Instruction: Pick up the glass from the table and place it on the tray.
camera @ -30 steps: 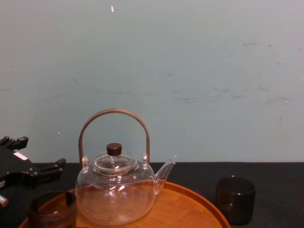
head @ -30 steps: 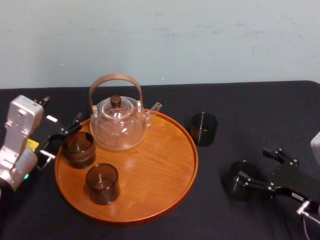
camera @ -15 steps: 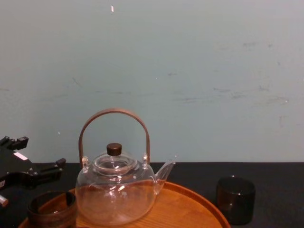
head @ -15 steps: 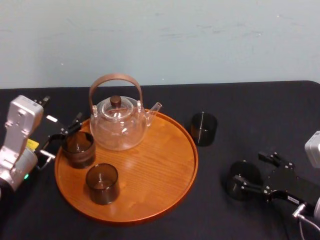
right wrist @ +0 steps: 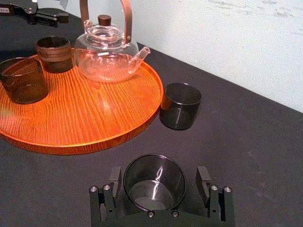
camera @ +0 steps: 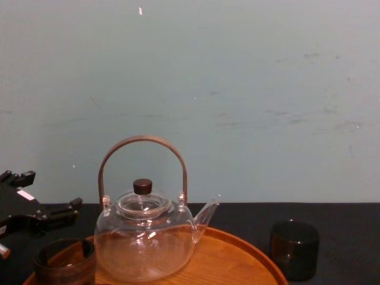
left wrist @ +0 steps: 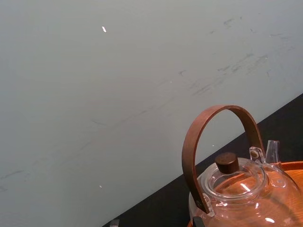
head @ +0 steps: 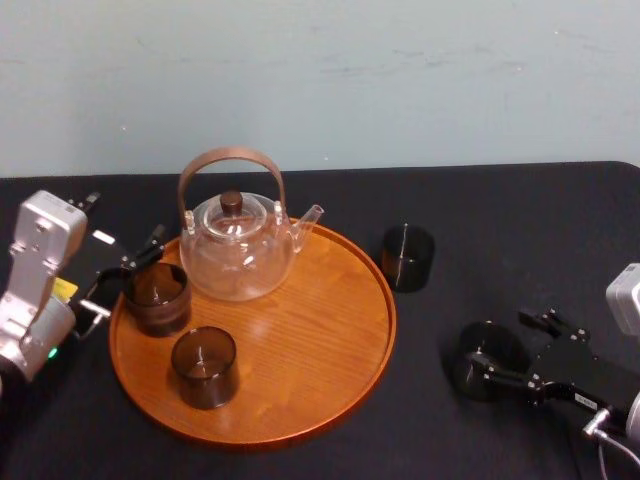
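Observation:
A dark smoked glass (head: 485, 360) stands on the black table to the right of the tray (head: 310, 345). My right gripper (head: 500, 343) is open around it, one finger on each side. The right wrist view shows small gaps between this glass (right wrist: 154, 182) and the fingers (right wrist: 106, 198). Another dark glass (head: 405, 257) stands on the table just beyond the tray's right rim. The round wooden tray (right wrist: 94, 118) holds two glasses (head: 204, 367) and a glass teapot (head: 238, 255). My left gripper (head: 125, 278) is open at the tray's left edge, beside the glass (head: 157, 297) there.
The teapot (camera: 145, 243) has a tall brown hoop handle (left wrist: 213, 137) and sits at the back of the tray. A pale wall (camera: 237, 89) runs close behind the table. Bare black cloth (head: 520, 230) lies at the right and back.
My right gripper has moved slightly down around the glass, which has not moved. The left arm and the things on the tray are still.

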